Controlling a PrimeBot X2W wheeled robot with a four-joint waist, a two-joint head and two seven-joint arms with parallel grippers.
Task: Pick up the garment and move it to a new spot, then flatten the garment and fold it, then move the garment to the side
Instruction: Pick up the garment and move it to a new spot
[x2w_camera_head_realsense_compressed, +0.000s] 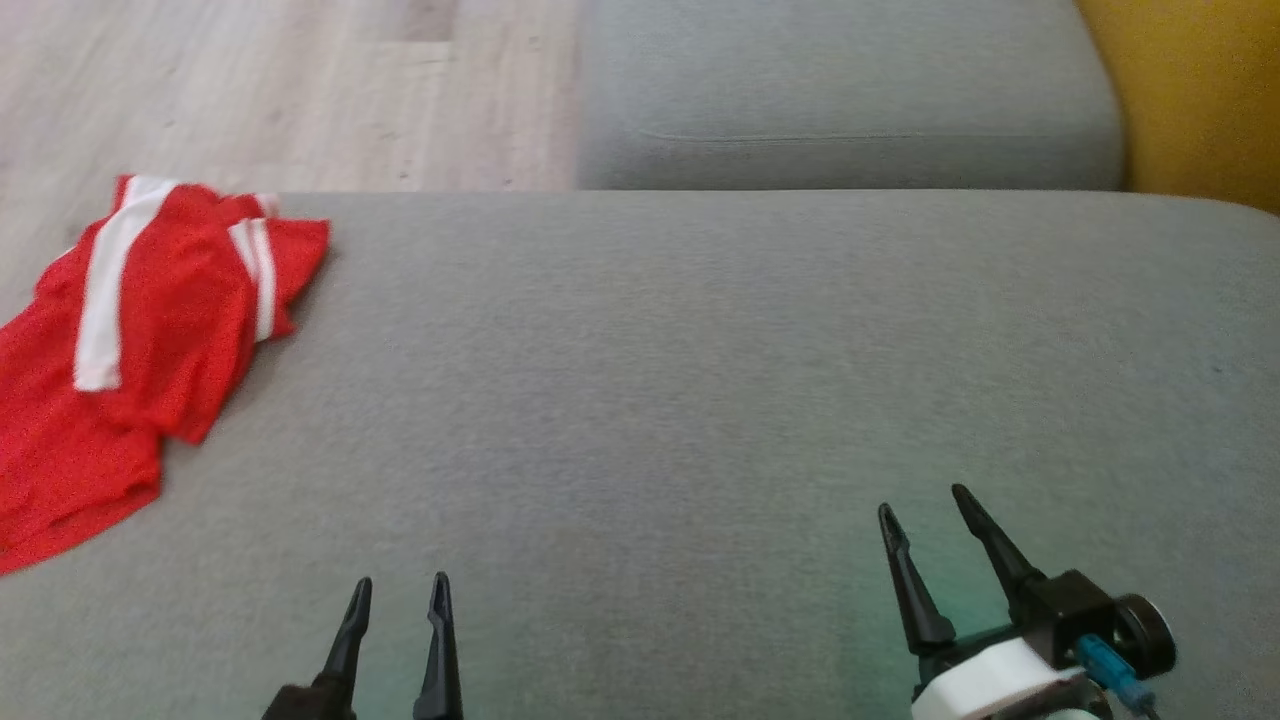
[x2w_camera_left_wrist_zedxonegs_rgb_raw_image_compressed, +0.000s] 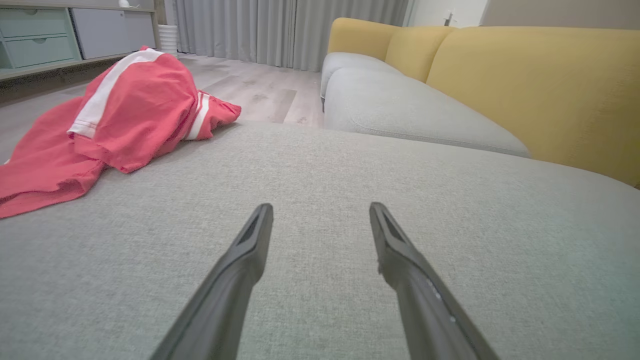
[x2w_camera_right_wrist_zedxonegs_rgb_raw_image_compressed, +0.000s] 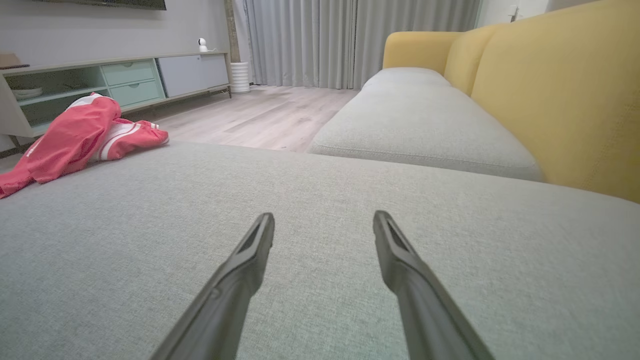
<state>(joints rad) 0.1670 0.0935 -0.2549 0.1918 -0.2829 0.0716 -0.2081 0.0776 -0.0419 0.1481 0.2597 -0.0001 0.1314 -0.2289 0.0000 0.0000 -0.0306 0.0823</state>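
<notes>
A red garment (x2w_camera_head_realsense_compressed: 130, 340) with white stripes lies crumpled at the far left of the grey sofa cushion (x2w_camera_head_realsense_compressed: 700, 380), partly over its left edge. It is also seen as a heap at the upper left in the left wrist view, garment (x2w_camera_left_wrist_zedxonegs_rgb_raw_image_compressed: 125, 110), and smaller in the right wrist view, garment (x2w_camera_right_wrist_zedxonegs_rgb_raw_image_compressed: 75, 135). My left gripper (x2w_camera_head_realsense_compressed: 400, 585) is open near the cushion's front edge, well to the right of the garment, with nothing between its fingers (x2w_camera_left_wrist_zedxonegs_rgb_raw_image_compressed: 255, 235). My right gripper (x2w_camera_head_realsense_compressed: 925, 500) is open too, over the cushion's front right, and holds nothing.
A second grey seat cushion (x2w_camera_head_realsense_compressed: 850, 100) lies beyond, with a yellow backrest (x2w_camera_head_realsense_compressed: 1200, 100) on the right. Wooden floor (x2w_camera_head_realsense_compressed: 250, 90) shows past the cushion's far left. A low cabinet (x2w_camera_right_wrist_zedxonegs_rgb_raw_image_compressed: 125, 80) and curtains (x2w_camera_right_wrist_zedxonegs_rgb_raw_image_compressed: 350, 40) stand across the room.
</notes>
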